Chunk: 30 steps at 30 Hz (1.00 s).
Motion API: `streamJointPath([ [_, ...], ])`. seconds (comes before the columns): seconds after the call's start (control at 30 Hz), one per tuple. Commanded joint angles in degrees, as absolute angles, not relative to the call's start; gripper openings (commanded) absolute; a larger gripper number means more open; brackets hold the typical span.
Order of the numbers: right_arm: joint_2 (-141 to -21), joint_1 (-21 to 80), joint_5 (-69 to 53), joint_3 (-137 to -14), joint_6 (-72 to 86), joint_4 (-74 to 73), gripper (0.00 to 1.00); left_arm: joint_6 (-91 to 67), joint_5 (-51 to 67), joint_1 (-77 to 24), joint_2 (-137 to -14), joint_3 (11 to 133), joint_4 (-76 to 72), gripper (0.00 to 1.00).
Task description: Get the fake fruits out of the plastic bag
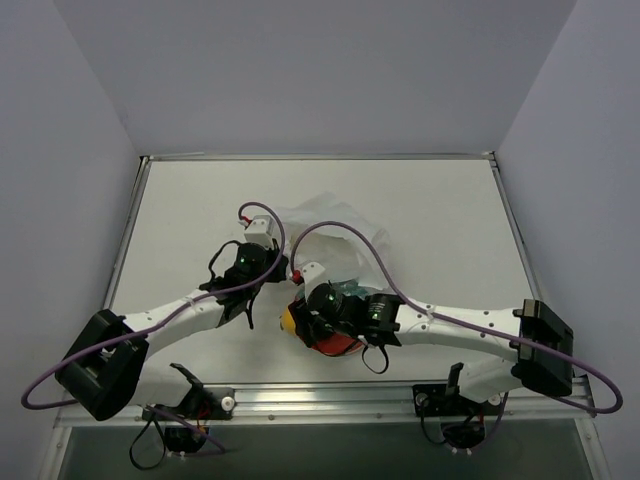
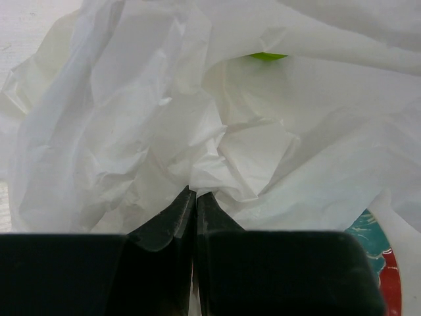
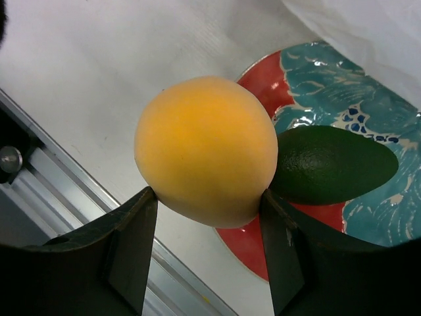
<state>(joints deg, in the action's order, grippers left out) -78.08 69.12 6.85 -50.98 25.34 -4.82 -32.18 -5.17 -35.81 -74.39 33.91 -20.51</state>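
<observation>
The plastic bag (image 1: 340,228) lies crumpled at mid-table. My left gripper (image 1: 280,258) is at its left edge, and in the left wrist view it (image 2: 195,192) is shut on a pinch of the bag's white film (image 2: 131,112). A bright green fruit (image 2: 267,56) peeks out of a fold. My right gripper (image 3: 207,195) is shut on the round orange-yellow fruit (image 3: 205,148), holding it over the left edge of the plate (image 3: 316,72). This fruit also shows in the top view (image 1: 287,320). The dark green oval fruit (image 3: 332,164) lies on the plate. The yellow-green pointed fruit is hidden.
The red-and-teal plate (image 1: 340,347) sits near the table's front edge, partly under the bag and my right arm. The metal front rail (image 3: 39,178) runs close below the held fruit. A corner of the plate (image 2: 378,243) shows in the left wrist view.
</observation>
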Motion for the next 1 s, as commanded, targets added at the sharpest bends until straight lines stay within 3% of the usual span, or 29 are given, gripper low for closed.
streamJointPath([
  [0.0, -80.9, 70.8, 11.6, -51.7, 27.2, -5.4, 0.39, -33.0, -4.9, -35.3, -73.8, 35.2, -22.9, 0.02],
  [0.3, -82.5, 70.9, 16.3, -49.7, 27.6, -5.5, 0.38, -33.0, -4.5, -35.2, -73.6, 35.2, -22.9, 0.02],
  [0.57, -76.9, 70.9, 17.1, -44.7, 30.4, -5.8, 0.42, -33.3, -4.1, -35.2, -73.7, 35.1, -23.1, 0.02],
  [0.6, -76.7, 70.9, 16.8, -44.5, 30.7, -5.9, 0.44, -33.3, -4.1, -35.2, -73.8, 35.1, -23.1, 0.02],
  [0.73, -76.8, 70.9, 16.7, -44.6, 30.8, -5.9, 0.70, -33.3, -4.1, -35.2, -73.9, 35.1, -23.2, 0.02],
  [0.83, -76.9, 70.9, 17.2, -46.3, 29.9, -5.9, 0.78, -33.3, -4.2, -35.2, -73.9, 35.0, -23.2, 0.02],
  [0.97, -76.4, 70.9, 17.1, -49.2, 28.5, -5.9, 0.80, -33.3, -4.0, -35.2, -73.9, 35.1, -23.2, 0.02],
])
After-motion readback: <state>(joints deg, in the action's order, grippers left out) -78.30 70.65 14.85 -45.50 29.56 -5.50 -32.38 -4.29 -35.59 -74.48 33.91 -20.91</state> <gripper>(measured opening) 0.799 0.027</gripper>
